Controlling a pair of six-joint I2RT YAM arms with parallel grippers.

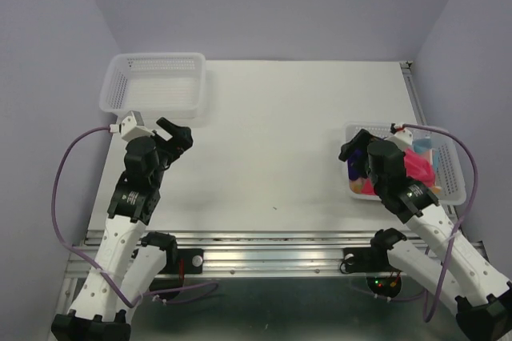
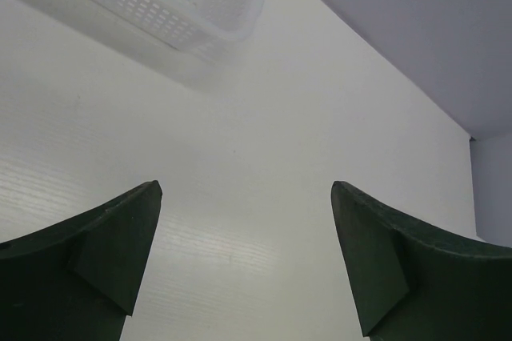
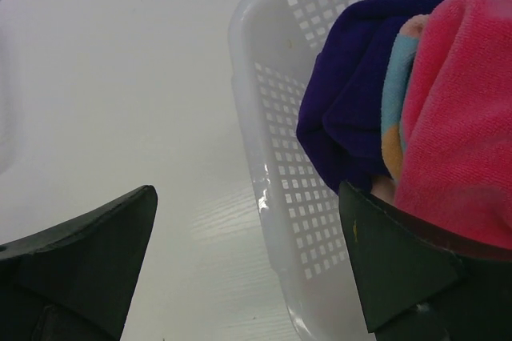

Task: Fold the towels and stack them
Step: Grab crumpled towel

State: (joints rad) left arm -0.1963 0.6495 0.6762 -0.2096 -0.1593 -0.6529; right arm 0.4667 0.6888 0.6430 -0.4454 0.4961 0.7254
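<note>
Inside white mesh basket (image 3: pixel 288 197), crumpled plush towels (image 3: pixel 456 117), perhaps terry.

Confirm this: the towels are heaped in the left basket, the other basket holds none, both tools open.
Wrong. The top external view shows the towels heaped in the right basket; the left basket holds none. The left tool and right tool are open.

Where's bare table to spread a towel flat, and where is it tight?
The table is bare across its middle, from the left basket to the right basket, and down to the near edge. It is tight at the right basket's left wall, where the open right gripper hangs by the towels.
</note>
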